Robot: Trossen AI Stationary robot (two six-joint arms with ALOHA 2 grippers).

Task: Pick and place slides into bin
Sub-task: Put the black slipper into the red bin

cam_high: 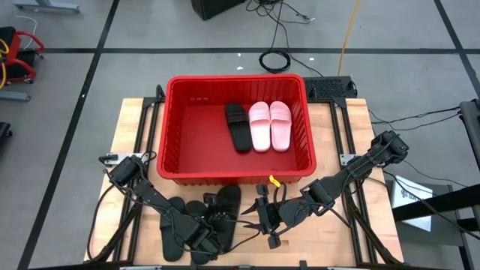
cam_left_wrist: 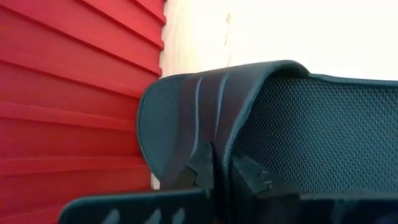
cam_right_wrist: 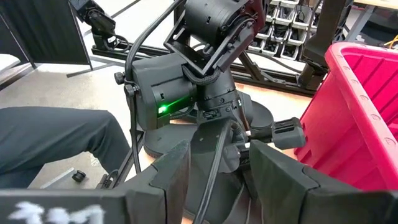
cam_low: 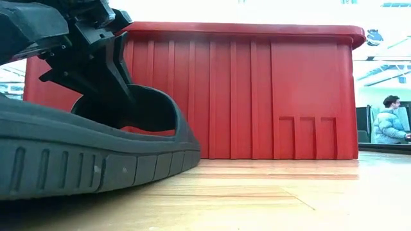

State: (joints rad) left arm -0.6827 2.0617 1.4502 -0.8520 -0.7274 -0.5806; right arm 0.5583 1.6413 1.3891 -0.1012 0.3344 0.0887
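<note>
Three slides (cam_high: 259,126) in bin (cam_high: 172,150); left claw (cam_high: 212,227) clamped on black slide strap (cam_left_wrist: 249,118); right claw (cam_high: 268,219) apart nearby.

One red bin (cam_high: 171,127) stands on the worktop (cam_high: 133,124), toward its far edge; inside it lie three slides: one black (cam_high: 238,126) and two pale pink (cam_high: 269,124). Near the worktop's front edge, left of centre, sits a cluster of black slides (cam_high: 199,221); at least three can be made out, though they overlap and the exact count cannot be told. Two arms reach in from the left and right sides, each with one gripper: the left gripper (cam_high: 212,231) and the right gripper (cam_high: 264,217). One person (cam_low: 390,120) shows in the room beyond.
</note>
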